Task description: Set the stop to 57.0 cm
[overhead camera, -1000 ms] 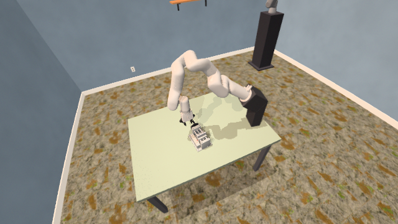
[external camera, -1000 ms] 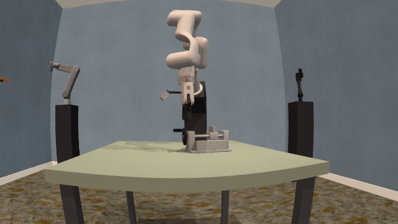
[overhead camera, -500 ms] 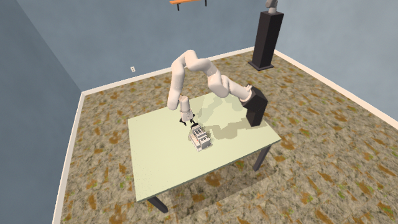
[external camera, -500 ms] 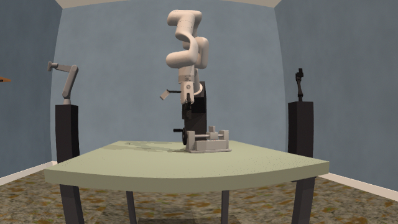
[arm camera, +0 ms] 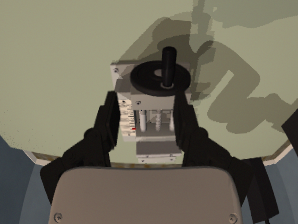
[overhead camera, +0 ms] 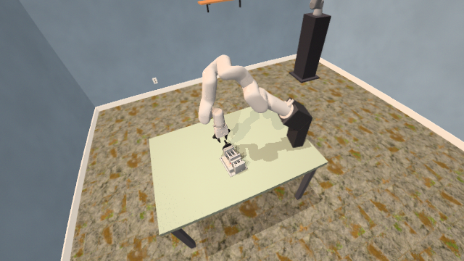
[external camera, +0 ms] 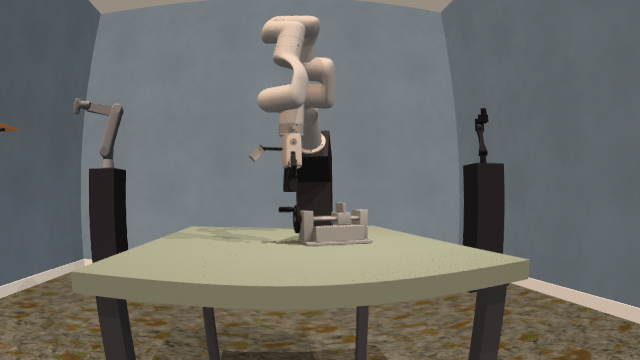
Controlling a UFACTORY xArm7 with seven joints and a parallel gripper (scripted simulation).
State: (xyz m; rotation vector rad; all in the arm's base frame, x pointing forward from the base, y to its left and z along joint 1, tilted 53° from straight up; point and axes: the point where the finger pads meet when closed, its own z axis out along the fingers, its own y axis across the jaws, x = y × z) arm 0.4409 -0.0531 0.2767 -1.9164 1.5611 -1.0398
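Note:
A small grey stop fixture (overhead camera: 233, 162) stands near the middle of the pale green table, also seen in the exterior view (external camera: 334, 227) and from above in the wrist view (arm camera: 149, 119). Its black handwheel (arm camera: 161, 76) with a sideways crank handle (arm camera: 168, 64) sits at the fixture's far end, also visible on the left end in the exterior view (external camera: 296, 218). A sliding block (external camera: 343, 215) rides on the screw. My gripper (arm camera: 146, 102) (external camera: 291, 176) hangs above the fixture, well clear of the handwheel. Its fingers are open with nothing between them.
The arm's black base block (overhead camera: 298, 123) stands at the table's back right edge. Two black pedestals (external camera: 107, 212) (external camera: 483, 205) stand beyond the table sides. A small camera on a stalk (external camera: 257, 152) sticks out from the wrist.

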